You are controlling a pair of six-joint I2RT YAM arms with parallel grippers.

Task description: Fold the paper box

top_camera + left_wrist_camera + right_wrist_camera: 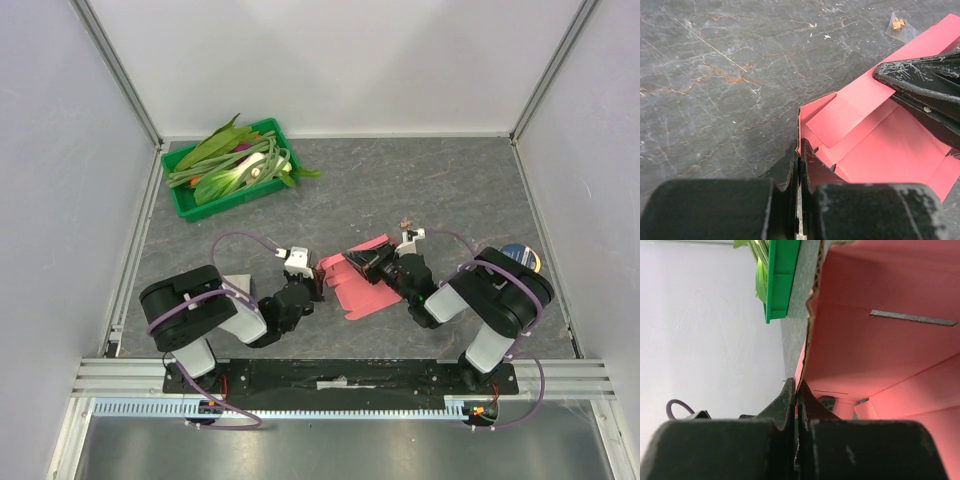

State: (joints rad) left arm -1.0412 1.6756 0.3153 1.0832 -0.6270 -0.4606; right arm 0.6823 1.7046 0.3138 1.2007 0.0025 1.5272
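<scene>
Seen from above, the paper box (362,297), a pink-red sheet of thin die-cut card, lies partly folded on the dark, marble-veined table (440,190), near the arms and between them. The left end effector (320,286) meets its left edge and the right end effector (355,258) its far side. A green plastic tray (178,203) of long leafy greens (235,160) sits at the far left. In the left wrist view, the scuffed black fingers are pinched shut on an upright side wall of the box, whose flaps crease inward. In the right wrist view, the fingers are clamped on the box's thin edge, and a narrow slit (912,318) crosses the panel.
</scene>
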